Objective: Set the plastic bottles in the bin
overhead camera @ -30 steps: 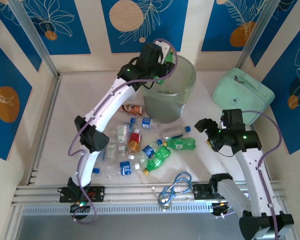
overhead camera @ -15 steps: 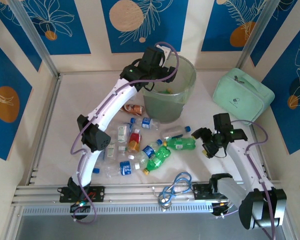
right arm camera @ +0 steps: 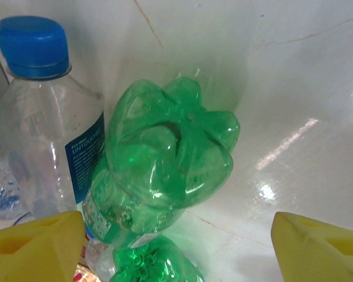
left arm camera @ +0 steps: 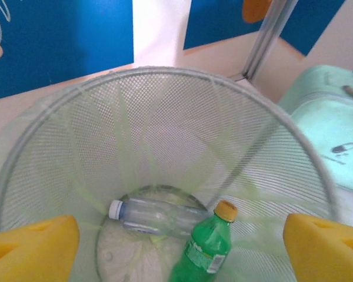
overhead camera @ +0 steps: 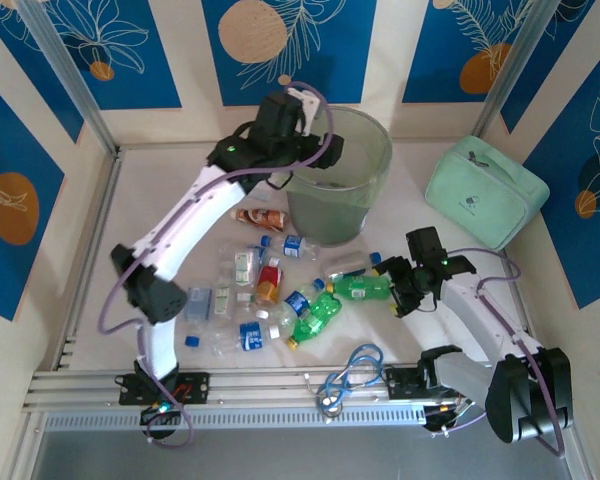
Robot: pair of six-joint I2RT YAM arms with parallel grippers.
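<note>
Two plastic bottles lie at the bottom of the bin [overhead camera: 362, 200]: one clear bottle [left arm camera: 156, 214] and one yellow-capped green bottle [left arm camera: 203, 249]. The left gripper [overhead camera: 318, 150] hangs over the rim, fingers spread wide and empty. Roughly ten scattered bottles [overhead camera: 270, 280] lie on the table [overhead camera: 160, 200] beside the bin. The right gripper [overhead camera: 397, 290], jaws wide apart and holding nothing, faces the base of one crushed green bottle [right arm camera: 165, 158].

Looks like a robotics lab test cell: white table [overhead camera: 145, 180] boxed in by blue leaf-print wall panels [overhead camera: 320, 50], aluminium rails [overhead camera: 260, 385] along the near edge, two robot arms [overhead camera: 195, 205] bolted there.
</note>
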